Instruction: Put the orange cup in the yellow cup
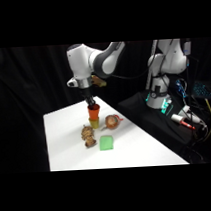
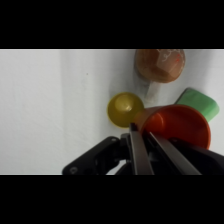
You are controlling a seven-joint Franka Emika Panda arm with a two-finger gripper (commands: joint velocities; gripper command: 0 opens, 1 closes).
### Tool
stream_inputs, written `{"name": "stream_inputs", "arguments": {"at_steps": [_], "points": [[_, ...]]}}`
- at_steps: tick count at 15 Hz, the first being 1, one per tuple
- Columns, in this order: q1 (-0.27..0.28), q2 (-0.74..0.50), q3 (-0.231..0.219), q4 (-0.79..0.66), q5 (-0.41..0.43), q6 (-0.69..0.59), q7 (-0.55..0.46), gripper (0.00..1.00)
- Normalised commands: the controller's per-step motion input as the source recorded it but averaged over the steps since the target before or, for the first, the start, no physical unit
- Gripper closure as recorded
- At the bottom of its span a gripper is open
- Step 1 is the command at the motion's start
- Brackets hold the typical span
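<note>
Green block (image 1: pixel 106 142) nearest; brownish object (image 1: pixel 111 122) beside yellow cup (image 1: pixel 94 123), apparently clear.

A white table (image 1: pixel 70 145) stands brightly lit against black curtains (image 1: pixel 23 98) all around.

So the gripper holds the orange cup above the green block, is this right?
Not quite. The gripper holds the orange cup above the yellow cup, not the green block, which lies apart. The wrist view shows it.
</note>
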Motion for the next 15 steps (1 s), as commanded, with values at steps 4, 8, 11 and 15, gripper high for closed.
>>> {"name": "stream_inputs", "arguments": {"at_steps": [4, 8, 11, 15], "points": [[-0.106, 0.16, -0.032, 0.23, 0.065, -0.11, -0.17, 0.95], [-0.079, 0.12, -0.002, 0.20, 0.105, -0.11, -0.18, 0.95], [-0.045, 0.08, 0.027, 0.17, 0.118, -0.11, -0.18, 0.95], [-0.046, 0.06, 0.038, 0.15, 0.132, -0.12, -0.18, 0.68]]}}
